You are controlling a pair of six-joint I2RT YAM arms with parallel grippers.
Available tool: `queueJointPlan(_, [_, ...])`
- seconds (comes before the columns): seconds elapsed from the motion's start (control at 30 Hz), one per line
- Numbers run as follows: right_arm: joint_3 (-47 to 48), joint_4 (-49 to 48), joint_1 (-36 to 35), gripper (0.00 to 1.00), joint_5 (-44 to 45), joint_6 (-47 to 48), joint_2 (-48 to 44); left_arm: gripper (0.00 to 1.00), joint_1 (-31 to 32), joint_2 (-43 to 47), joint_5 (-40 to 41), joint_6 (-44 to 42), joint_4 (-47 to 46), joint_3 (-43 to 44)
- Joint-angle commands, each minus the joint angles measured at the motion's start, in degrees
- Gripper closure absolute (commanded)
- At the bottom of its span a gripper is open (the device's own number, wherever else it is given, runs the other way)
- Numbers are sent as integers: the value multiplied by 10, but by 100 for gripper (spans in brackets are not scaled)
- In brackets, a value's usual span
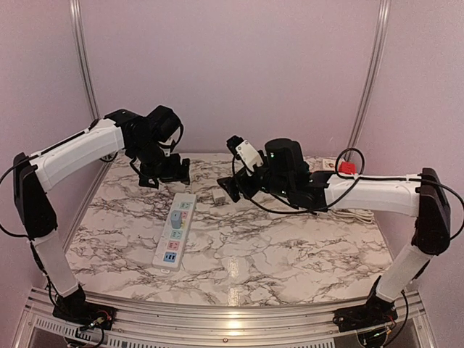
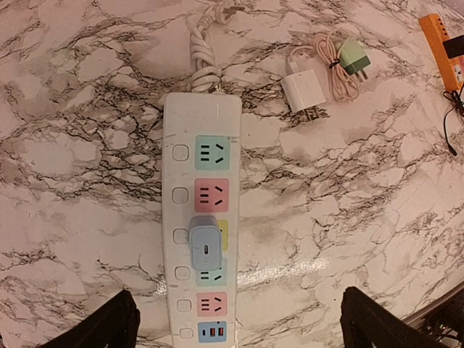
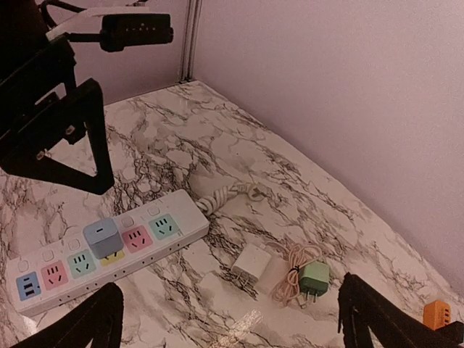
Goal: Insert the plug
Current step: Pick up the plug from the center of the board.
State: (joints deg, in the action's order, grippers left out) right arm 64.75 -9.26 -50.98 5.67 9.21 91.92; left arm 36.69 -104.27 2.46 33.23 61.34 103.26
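A white power strip (image 1: 175,230) with coloured sockets lies lengthwise on the marble table. A pale blue plug (image 2: 205,245) stands seated in the strip's (image 2: 177,188) yellow socket, third from the cord end. My left gripper (image 2: 239,322) hangs open above the strip, its fingers wide apart on either side and touching nothing. In the top view the left gripper (image 1: 165,172) sits over the strip's far end. My right gripper (image 3: 230,319) is open and empty, raised over the table right of the strip. The blue plug (image 3: 101,236) shows there too.
A white charger (image 2: 302,90) and a green plug (image 2: 354,56) with a coiled pink cable lie right of the strip's cord end. The strip's bundled cord (image 2: 205,54) trails toward the back wall. An orange item (image 2: 441,43) lies at the far right.
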Motion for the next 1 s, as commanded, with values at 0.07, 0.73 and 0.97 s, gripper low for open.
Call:
queueJointPlan(0.07, [111,112,33,4,-40,-103,83,1,-2,84,6,-25,-137,-110])
queueJointPlan(0.73, [396,215,73,16,7,-170,387,1,-2,201,13,8,-243,-285])
queueJointPlan(0.97, [411,213,78,17,10,-177,432,1,-2,205,11,13,-256,-299])
